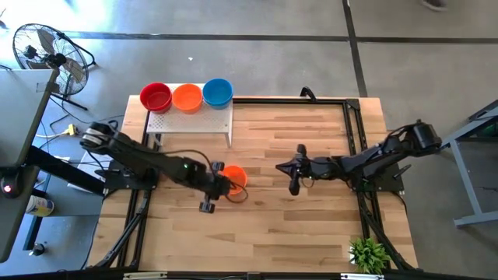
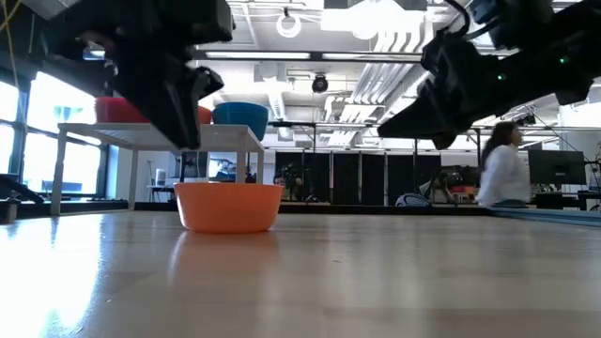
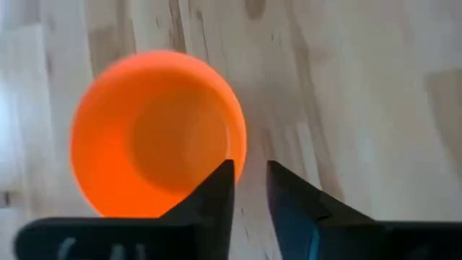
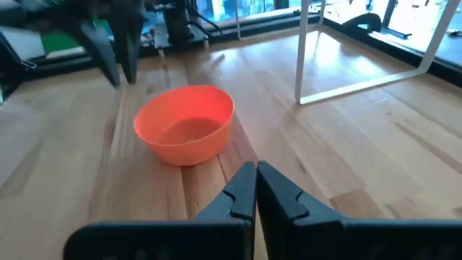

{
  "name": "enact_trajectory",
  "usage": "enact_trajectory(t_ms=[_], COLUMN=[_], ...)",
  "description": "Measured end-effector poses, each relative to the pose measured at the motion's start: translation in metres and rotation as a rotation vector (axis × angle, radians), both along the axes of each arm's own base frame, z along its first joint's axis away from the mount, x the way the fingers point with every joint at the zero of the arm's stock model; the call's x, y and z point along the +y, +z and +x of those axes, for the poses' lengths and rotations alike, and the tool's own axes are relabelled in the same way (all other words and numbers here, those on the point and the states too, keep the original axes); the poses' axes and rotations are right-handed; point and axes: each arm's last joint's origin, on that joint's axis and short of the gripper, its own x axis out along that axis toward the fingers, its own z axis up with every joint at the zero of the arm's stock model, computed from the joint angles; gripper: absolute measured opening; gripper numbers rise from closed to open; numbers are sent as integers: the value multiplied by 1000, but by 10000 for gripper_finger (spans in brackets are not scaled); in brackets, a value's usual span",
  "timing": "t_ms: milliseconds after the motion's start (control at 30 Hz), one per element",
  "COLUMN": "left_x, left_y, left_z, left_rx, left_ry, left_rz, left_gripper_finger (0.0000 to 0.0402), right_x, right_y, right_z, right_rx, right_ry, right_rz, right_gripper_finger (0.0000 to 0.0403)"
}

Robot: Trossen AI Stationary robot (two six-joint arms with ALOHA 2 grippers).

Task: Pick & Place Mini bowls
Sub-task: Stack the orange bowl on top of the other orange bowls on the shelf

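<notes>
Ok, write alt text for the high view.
Seen from above, the left gripper sits beside an orange bowl on a wooden table, while the shut right gripper faces it. Red, orange and blue bowls line a white shelf.

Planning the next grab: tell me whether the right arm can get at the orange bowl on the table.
Probably yes. The orange bowl sits upright on bare wood ahead of the shut right gripper. Only the left gripper, slightly parted over the bowl's far rim, crowds it.

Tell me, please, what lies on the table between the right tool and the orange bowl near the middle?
Only bare wood: in the high view nothing sits between the right tool and the orange bowl, and the right wrist view shows the same.
</notes>
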Motion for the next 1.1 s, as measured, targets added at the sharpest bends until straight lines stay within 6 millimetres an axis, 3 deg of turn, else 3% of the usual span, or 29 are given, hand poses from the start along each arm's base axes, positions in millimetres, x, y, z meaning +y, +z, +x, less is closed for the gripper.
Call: enact_trajectory(t_ms=[167,367,500,733,800,867,1100], left_x=[-12,-11,-12,-15,-15,-16,-6], left_y=[-25,-42,-49,-53,-43,-21,83], left_z=[7,16,19,22,22,23,13], left_rx=[62,67,76,86,88,65,-55], left_ry=[12,89,59,-5,-23,-30,-73], left_rz=[62,153,162,136,122,113,121], left_gripper_finger=[115,119,94,8,10,6,3], right_x=[0,-1,-1,-1,-1,-1,-1], right_y=[2,1,1,1,1,1,1], right_z=[-8,-13,-13,-13,-13,-13,-13], right_rx=[-20,-40,-42,-47,-48,-48,-39], right_ry=[-12,-14,-13,-14,-14,-14,-11], right_rz=[-9,-9,-8,-8,-8,-7,-8], right_gripper_finger=[1,2,1,1,2,2,2])
